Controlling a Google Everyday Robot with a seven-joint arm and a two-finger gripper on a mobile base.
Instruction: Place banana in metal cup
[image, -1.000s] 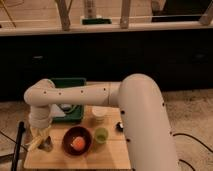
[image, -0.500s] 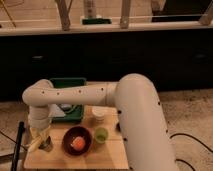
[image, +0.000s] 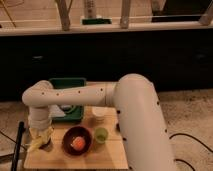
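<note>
My gripper (image: 40, 136) is at the left end of the wooden table (image: 107, 156), at the tip of the white arm that reaches in from the right. It is shut on the pale yellow banana (image: 39, 143), which hangs low and tilted just above the table's left corner. The metal cup is hidden behind the gripper and the banana; only a dark patch shows beside them.
A brown bowl (image: 70, 148) holding an orange fruit (image: 78, 144) stands right of the gripper. A light green cup (image: 101, 134) and a white cup (image: 98, 114) stand further right. A green bin (image: 67, 84) sits at the back. A black pole (image: 20, 145) stands left of the table.
</note>
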